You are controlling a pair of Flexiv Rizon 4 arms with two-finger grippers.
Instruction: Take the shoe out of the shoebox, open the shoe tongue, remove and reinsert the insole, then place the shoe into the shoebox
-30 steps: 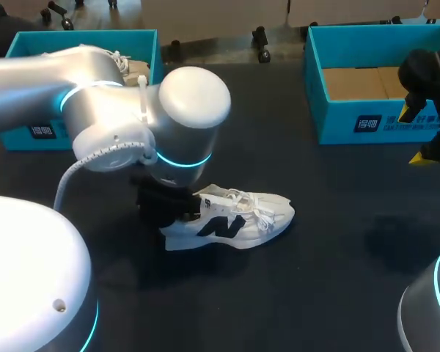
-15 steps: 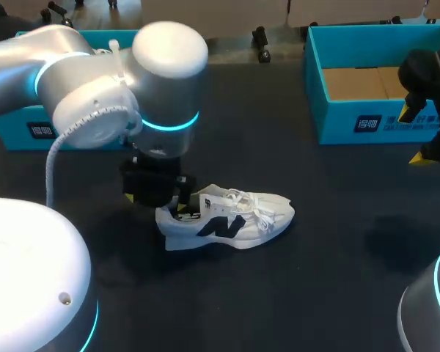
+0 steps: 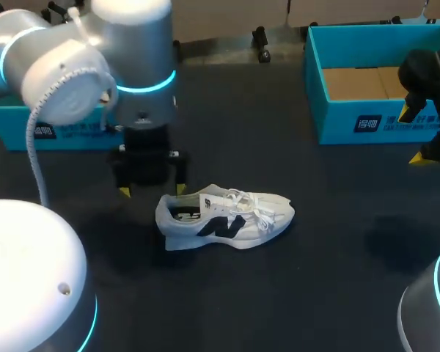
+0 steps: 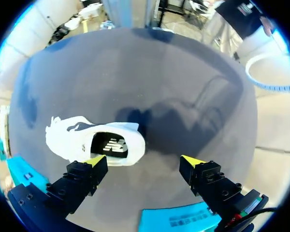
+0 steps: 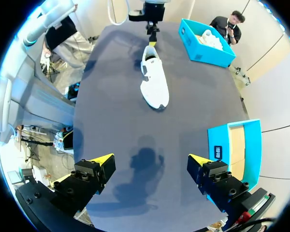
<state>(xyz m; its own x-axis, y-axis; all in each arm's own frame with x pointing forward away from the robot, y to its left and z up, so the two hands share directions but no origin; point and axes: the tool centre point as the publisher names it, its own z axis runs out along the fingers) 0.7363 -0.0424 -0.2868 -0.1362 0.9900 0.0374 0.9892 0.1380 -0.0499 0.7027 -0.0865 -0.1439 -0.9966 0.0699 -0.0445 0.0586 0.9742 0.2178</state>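
A white shoe with a dark side mark lies on its sole on the dark table, toe pointing right. My left gripper hangs open just behind and left of its heel, touching nothing. From the left wrist, the shoe shows its heel opening and printed insole just ahead of one yellow fingertip; that gripper holds nothing. My right gripper stands open at the far right, next to the right shoebox. In its own view it is high above the table, with the shoe far ahead.
A teal shoebox at the back left is partly hidden by my left arm; it holds another white shoe. The right teal shoebox has a cardboard lining and nothing else inside.
My left gripper has opened, let go of the shoe's heel and drawn up and back to the left. The shoe stays where it was. The right arm has not moved.
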